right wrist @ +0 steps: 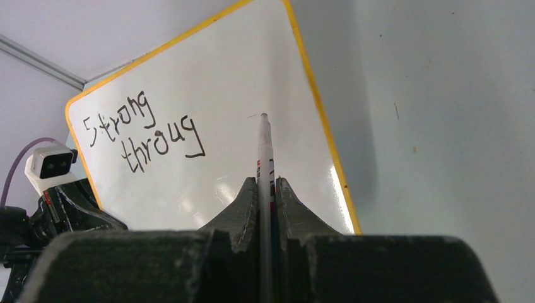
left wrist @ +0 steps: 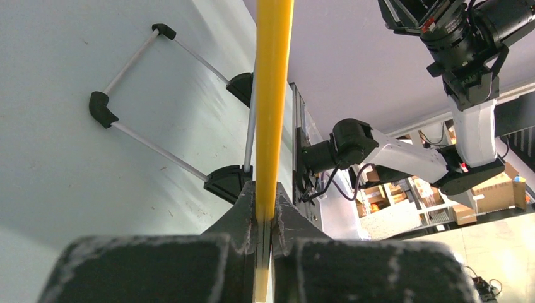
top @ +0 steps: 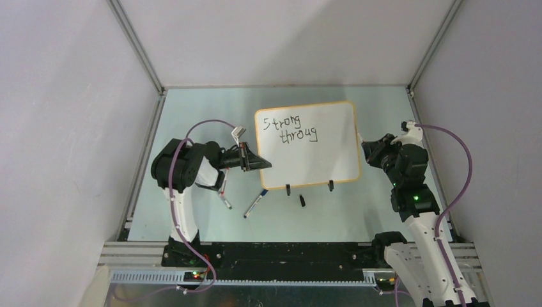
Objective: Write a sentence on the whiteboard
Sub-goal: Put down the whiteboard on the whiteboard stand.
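The writing is partway done: the sentence [right wrist: 145, 132] on the whiteboard [top: 319, 153] reads "Strong" with "throug" below it, so the second word lacks its last letter and more lines are to come.

The left gripper [left wrist: 265, 214] is pinched narrow on the board's yellow rim, which runs straight up from between its fingers. Seen from above, that hand [top: 259, 163] holds the board's lower left edge, bracing it.

The right gripper [right wrist: 266, 189] is closed on a marker [right wrist: 264, 151] that sticks out straight ahead of its fingers. The tip is over bare white surface, well to the right of the "g", near the board's right edge. Whether the tip touches the board cannot be told.

The next move probably calls for setting the tip down just right of the "g" and drawing the missing "h" with light, even pressure, while the left hand steadies the board against the push. After that the marker must lift and go to a fresh line below.

Two more markers lie on the table [top: 192, 115], below the left hand, and a small black cap lies below the board.
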`<act>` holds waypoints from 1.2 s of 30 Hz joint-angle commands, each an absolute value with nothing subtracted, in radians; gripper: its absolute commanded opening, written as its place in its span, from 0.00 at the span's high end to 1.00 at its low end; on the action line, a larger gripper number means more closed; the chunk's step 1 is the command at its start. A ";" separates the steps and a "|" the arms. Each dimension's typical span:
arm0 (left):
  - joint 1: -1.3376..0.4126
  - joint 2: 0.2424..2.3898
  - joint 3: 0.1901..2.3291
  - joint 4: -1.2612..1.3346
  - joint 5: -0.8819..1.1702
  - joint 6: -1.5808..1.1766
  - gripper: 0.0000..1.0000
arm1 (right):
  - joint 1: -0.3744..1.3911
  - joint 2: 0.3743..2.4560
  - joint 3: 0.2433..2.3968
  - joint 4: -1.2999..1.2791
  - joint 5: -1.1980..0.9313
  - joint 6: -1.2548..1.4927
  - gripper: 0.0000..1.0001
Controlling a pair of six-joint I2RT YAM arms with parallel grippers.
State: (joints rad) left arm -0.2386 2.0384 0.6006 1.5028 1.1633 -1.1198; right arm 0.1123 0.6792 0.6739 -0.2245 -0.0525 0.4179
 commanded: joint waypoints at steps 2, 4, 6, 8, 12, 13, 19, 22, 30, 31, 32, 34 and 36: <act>-0.230 1.977 0.576 1.532 1.245 -1.105 0.97 | 0.118 0.666 0.678 -0.180 -0.033 0.416 1.00; -0.230 1.970 0.574 1.532 1.245 -1.104 0.95 | 0.118 0.667 0.678 -0.180 -0.033 0.416 1.00; -0.230 1.963 0.578 1.532 1.248 -1.107 0.89 | 0.118 0.667 0.678 -0.180 -0.034 0.416 1.00; -0.228 1.956 0.576 1.533 1.250 -1.102 0.84 | 0.118 0.666 0.678 -0.181 -0.035 0.413 1.00; -0.227 1.958 0.576 1.532 1.253 -1.100 0.63 | 0.118 0.662 0.678 -0.181 -0.030 0.414 1.00; -0.226 1.959 0.577 1.532 1.252 -1.100 0.55 | 0.119 0.663 0.678 -0.182 -0.030 0.414 1.00; -0.225 1.960 0.576 1.532 1.253 -1.098 0.08 | 0.120 0.663 0.678 -0.182 -0.031 0.414 1.00; -0.219 1.950 0.573 1.532 1.253 -1.097 0.01 | 0.118 0.660 0.678 -0.183 -0.028 0.414 1.00; -0.185 1.909 0.548 1.532 1.249 -1.079 0.01 | 0.119 0.657 0.678 -0.185 -0.027 0.414 1.00; -0.177 1.890 0.539 1.532 1.247 -1.075 0.01 | 0.119 0.657 0.677 -0.184 -0.028 0.414 1.00; -0.173 1.881 0.527 1.532 1.246 -1.068 0.01 | 0.119 0.657 0.677 -0.185 -0.028 0.414 1.00; -0.159 1.853 0.512 1.532 1.246 -1.059 0.01 | 0.119 0.655 0.678 -0.186 -0.028 0.414 1.00; -0.142 1.825 0.499 1.533 1.248 -1.052 0.01 | 0.119 0.655 0.677 -0.187 -0.029 0.414 1.00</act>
